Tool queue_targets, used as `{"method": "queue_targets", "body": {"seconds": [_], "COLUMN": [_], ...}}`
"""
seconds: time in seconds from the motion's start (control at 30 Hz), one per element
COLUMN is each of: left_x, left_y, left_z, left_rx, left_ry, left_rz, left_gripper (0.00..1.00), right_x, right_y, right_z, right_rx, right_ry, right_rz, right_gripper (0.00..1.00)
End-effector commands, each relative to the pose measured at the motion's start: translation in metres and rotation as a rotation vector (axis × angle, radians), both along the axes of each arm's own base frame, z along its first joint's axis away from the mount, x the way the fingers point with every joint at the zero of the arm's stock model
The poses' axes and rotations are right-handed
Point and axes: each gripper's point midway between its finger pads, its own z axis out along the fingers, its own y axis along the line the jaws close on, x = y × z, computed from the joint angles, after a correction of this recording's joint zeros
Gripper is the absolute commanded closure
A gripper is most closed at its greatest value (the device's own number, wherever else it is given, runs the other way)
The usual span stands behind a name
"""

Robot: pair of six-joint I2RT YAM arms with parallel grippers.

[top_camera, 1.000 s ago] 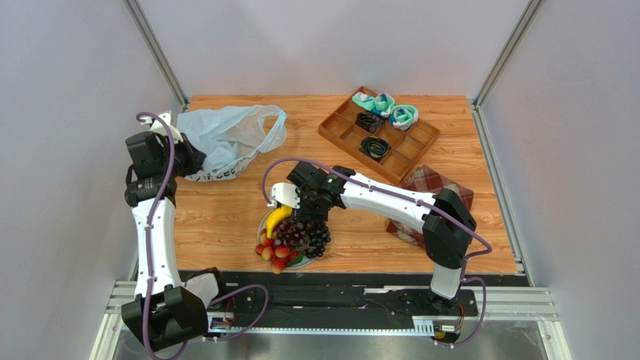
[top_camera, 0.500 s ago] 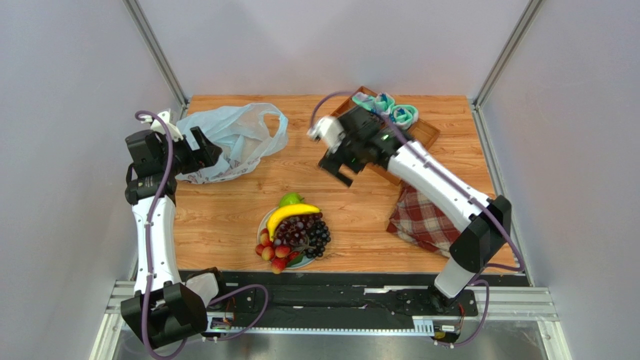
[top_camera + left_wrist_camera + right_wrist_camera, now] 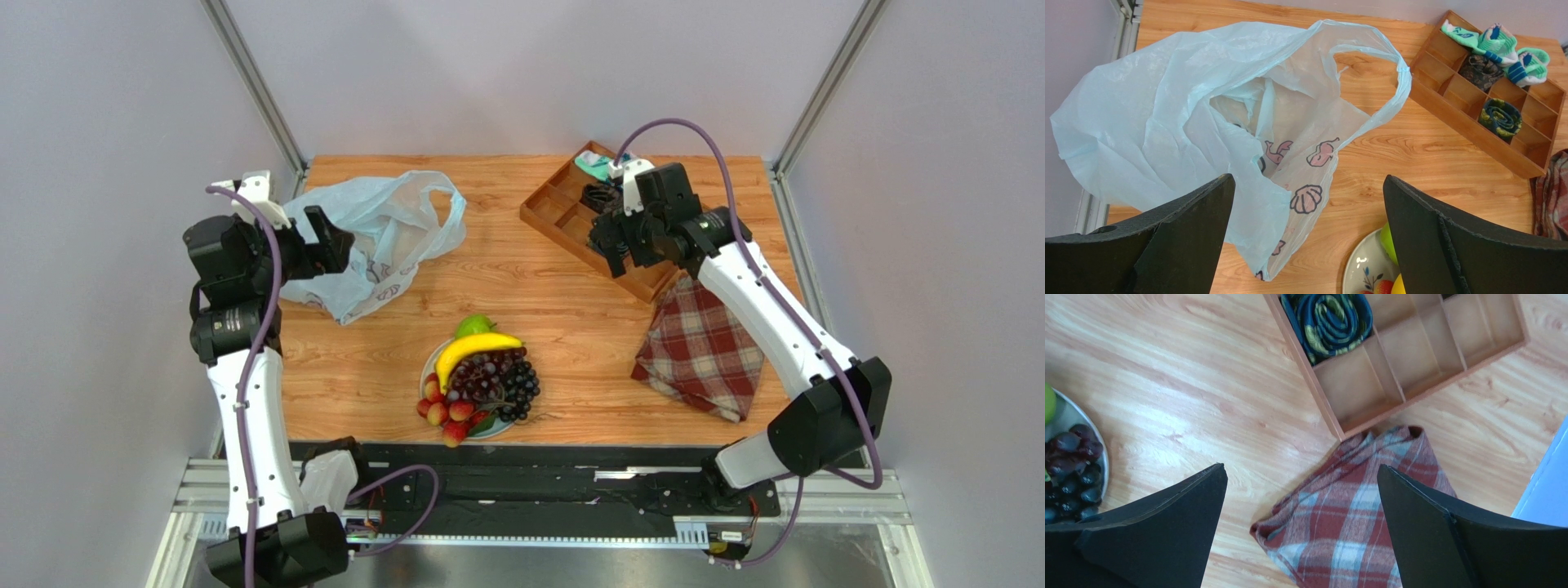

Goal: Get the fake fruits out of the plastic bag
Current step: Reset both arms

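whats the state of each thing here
bag: slack, mouth open, no fruit visible inside
fruits: piled on plate
left fingers: open, empty
right fingers: open, empty
cloth: crumpled
tray: socks in some compartments, others empty

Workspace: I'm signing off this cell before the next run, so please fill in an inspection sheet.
Surface: wooden table, bare wood between items.
Job's things: plastic bag lies crumpled at the far left, no fruit seen inside; fake fruits heaped on a plate near the front.
Clutter: wooden tray holding rolled socks; plaid cloth beside it.
Pincers: left pincer open above the bag; right pincer open above tray edge and cloth; neither holds anything.
Cables: purple cables run along both arms.
Surroundings: grey walls, metal frame posts.
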Motion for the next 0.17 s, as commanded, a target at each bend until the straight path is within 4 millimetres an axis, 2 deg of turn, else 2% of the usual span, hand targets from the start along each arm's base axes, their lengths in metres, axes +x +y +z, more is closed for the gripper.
{"method": "queue_targets", "body": {"seconds": [0.0, 0.13], "left_x": [-0.007, -0.0112], "left_y": [-0.0005, -0.0051], "left_z": [0.014, 0.015], "left_rx": [0.037, 0.03], "left_ry": [-0.034, -0.041], "left_rz": [-0.009, -0.025], "left_gripper": [0.01, 0.01], "right_x": [-0.0013, -0.005], "right_y": [-0.0054, -0.0023], "right_z": [0.012, 0.0161], "right_rx": [0.039, 0.055], "right_ry": [-0.071, -0.077], "right_rz": [-0.031, -0.004], "right_gripper": [0.02, 0.02]}}
